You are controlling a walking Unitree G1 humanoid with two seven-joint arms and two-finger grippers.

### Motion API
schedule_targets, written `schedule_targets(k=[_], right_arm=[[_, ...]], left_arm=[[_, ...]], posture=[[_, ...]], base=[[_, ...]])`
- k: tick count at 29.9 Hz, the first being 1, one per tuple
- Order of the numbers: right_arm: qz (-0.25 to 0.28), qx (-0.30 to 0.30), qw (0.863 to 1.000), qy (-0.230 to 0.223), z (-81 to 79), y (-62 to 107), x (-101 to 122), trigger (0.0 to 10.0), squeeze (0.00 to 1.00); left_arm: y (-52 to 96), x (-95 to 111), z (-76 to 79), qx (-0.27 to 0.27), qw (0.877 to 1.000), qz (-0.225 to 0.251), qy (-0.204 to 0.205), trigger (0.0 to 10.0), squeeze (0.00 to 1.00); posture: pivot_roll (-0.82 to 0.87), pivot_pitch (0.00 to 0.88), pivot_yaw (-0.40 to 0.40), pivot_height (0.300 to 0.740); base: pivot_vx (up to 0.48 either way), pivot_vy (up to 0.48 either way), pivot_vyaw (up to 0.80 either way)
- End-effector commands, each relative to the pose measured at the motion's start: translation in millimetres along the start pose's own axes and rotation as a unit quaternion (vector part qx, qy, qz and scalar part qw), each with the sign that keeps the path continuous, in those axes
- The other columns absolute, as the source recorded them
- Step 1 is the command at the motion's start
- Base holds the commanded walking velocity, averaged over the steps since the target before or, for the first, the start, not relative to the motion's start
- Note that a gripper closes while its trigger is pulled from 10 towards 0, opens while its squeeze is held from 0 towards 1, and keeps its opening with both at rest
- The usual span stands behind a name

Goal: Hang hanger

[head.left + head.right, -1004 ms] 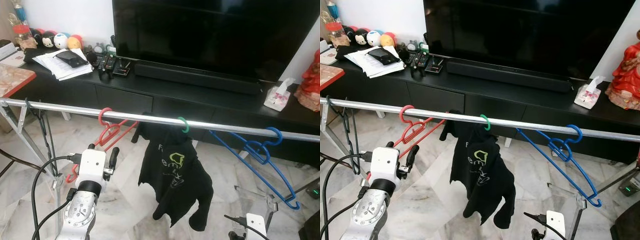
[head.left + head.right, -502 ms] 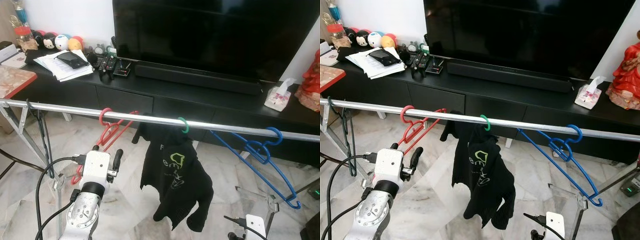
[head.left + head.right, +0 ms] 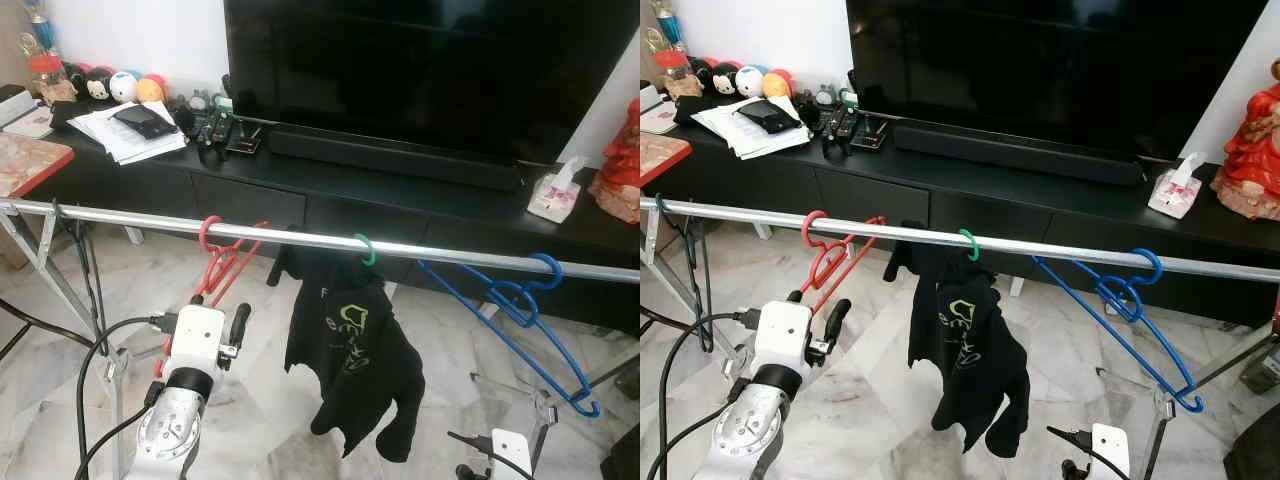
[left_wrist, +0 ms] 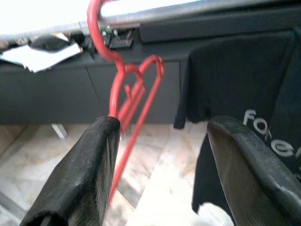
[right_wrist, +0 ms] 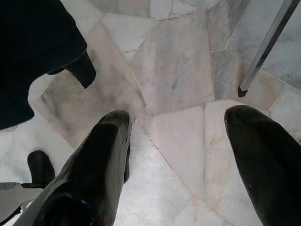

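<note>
A red hanger [image 3: 224, 262] hangs by its hook on the silver rail [image 3: 300, 238], left of the middle. My left gripper [image 3: 214, 310] is just below and in front of it, open, with the hanger's lower bars [image 4: 123, 109] beside one finger [image 4: 82, 176] and nothing held between. A green hanger hook [image 3: 367, 250] carries a black shirt [image 3: 350, 350] at the rail's middle. A blue hanger [image 3: 520, 300] hangs bare on the right. My right gripper [image 5: 178, 115] hangs low at the right, open, pointing at the marble floor [image 5: 174, 70].
Behind the rail stands a black TV cabinet [image 3: 400, 190] with a large TV [image 3: 420, 70], papers [image 3: 125, 128], remotes and a tissue box [image 3: 556, 190]. A red figurine [image 3: 622, 165] is at the far right. Rack legs [image 3: 45, 260] and a black cable [image 3: 95, 350] are on the left.
My left gripper has shifted a little to the right, closer under the red hanger. The black shirt has swung slightly. The right arm has stayed where it was.
</note>
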State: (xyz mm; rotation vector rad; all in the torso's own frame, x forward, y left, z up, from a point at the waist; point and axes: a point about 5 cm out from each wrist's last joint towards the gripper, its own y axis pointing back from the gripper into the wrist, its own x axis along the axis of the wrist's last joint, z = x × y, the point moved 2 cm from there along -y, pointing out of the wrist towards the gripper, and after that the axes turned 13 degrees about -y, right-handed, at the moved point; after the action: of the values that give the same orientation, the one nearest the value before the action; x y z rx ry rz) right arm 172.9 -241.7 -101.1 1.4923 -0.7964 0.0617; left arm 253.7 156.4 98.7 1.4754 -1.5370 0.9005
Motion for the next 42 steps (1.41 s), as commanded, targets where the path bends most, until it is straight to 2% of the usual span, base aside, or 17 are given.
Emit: schedule_targets(k=[1,25,42], right_arm=[[0.004,-0.005,1.000,0.001,3.4,0.4,2.5,10.0,0.00],[0.018,-0.001,1.000,0.000,-1.3,-0.9,15.4,10.0,0.00],[0.019,0.003,1.000,-0.002,-4.8,-1.5,17.2,10.0,0.00]], left_arm=[[-0.1,-2.6,6.7,-0.015,1.000,-0.008,-0.005,10.0,0.00],[-9.2,6.1,6.2,-0.001,1.000,0.006,0.005,10.0,0.00],[-9.8,6.8,4.8,0.002,1.000,0.006,0.011,10.0,0.00]], posture=[[0.10,0.000,-0.099,0.740],[0.10,0.000,-0.114,0.740],[0.10,0.000,-0.109,0.740]], base=[[0.000,0.000,0.00],[0.000,0.000,0.00],[-0.278,0.000,0.00]])
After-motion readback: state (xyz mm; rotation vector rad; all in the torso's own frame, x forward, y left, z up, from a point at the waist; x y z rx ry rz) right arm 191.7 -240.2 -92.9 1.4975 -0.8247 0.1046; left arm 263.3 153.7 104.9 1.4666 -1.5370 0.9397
